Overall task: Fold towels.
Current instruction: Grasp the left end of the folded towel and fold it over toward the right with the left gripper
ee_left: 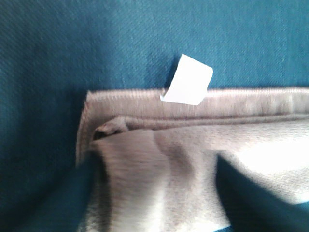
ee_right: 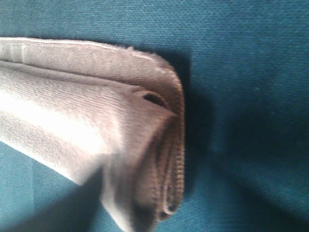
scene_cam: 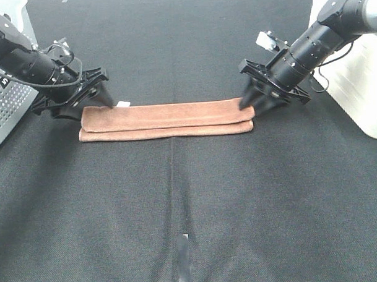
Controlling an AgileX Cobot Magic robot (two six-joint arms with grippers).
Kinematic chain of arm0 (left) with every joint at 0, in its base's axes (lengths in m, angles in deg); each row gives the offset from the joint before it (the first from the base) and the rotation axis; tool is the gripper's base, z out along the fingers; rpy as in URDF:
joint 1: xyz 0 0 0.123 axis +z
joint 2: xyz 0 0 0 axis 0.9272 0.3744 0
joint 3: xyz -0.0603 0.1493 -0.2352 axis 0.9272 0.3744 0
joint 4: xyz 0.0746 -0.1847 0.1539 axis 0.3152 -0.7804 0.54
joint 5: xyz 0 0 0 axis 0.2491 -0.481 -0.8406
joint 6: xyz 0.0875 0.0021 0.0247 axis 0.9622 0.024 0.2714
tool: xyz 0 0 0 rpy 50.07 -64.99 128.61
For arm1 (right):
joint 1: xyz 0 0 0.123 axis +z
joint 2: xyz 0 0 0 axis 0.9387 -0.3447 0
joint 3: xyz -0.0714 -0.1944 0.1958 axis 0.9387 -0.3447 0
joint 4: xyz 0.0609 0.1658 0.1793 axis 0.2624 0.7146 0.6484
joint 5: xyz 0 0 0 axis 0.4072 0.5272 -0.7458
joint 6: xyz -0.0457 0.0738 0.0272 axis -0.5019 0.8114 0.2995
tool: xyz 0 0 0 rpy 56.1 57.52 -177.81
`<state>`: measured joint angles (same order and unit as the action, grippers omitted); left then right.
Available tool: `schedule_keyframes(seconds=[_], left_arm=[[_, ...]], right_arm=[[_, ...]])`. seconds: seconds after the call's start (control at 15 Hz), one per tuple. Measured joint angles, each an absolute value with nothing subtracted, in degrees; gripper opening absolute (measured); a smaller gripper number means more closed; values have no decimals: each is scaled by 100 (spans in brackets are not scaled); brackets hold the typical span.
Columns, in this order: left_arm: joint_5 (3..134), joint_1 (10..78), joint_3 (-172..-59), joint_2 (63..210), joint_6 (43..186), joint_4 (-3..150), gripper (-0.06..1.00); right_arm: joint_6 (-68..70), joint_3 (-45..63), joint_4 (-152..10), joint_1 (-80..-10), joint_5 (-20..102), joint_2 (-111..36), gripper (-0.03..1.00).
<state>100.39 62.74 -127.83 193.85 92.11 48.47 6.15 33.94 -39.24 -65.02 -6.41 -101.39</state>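
**Folded brown towel on a dark desk, a robot claw at each end**

Nearest the camera, in front of the towel, the black cloth-covered desk (scene_cam: pixel 190 196) carries only a short pale streak (scene_cam: pixel 185 252) on its midline. Nothing lies between that streak and the towel.

The towel (scene_cam: pixel 166 120) lies flat across the middle of the desk as a long narrow band, folded lengthwise into layers, with the lower layer showing along its near edge. A small white tag (scene_cam: pixel 123 104) sticks up from its far edge close to the left end.

The left claw (scene_cam: pixel 95 102) sits low at the towel's left end, just beside the tag. Its wrist view shows the dark fingers (ee_left: pixel 84 193) spread wide apart with towel cloth between them, clamping nothing. The right claw (scene_cam: pixel 254 104) sits at the towel's right end, its jaws also parted and one tip touching the top layer. Both black arms slant away from the towel toward the far corners.

Well beyond the left end stands a grey perforated panel (scene_cam: pixel 5 110). Beyond the right end stands a white box (scene_cam: pixel 360 91).
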Motion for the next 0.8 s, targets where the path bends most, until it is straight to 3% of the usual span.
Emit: schedule_keyframes(seconds=[0.07, 0.2, 0.8], left_arm=[[10039, 6274, -12788, 19385, 9211, 4847, 79], [10039, 6285, -12788, 19385, 9188, 4887, 81], [9965, 6268, -12834, 19620, 9188, 5173, 81]], right_arm=[[615, 3405, -3959, -6508, -675, -10139, 76], [615, 3422, -4199, -6508, -698, -10002, 87], [638, 3428, -4452, -6508, -652, -9807, 89]])
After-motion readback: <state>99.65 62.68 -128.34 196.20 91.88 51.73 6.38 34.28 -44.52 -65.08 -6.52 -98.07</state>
